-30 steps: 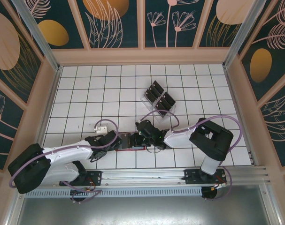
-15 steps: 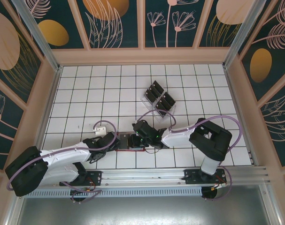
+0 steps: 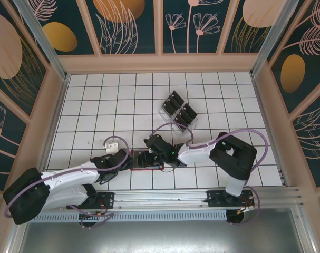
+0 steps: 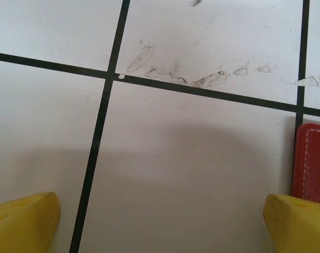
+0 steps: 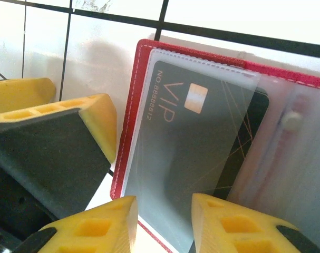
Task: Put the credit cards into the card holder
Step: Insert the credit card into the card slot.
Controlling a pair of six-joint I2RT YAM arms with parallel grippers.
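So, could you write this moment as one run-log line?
card holder: open flat | credit card: partly in its clear pocket | right gripper: open, over card's end | left gripper: open, at holder's edge

Wht grid table point(image 3: 96, 100), floral walls point(image 3: 202, 26)

The left arm is stretching low across the table towards the middle, its left gripper point(image 3: 126, 159) holding its yellow fingers point(image 4: 22, 224) spread wide. The right arm is folding back leftward, its right gripper point(image 3: 152, 147) tilting downward, fingers point(image 5: 96, 229) standing narrowly apart
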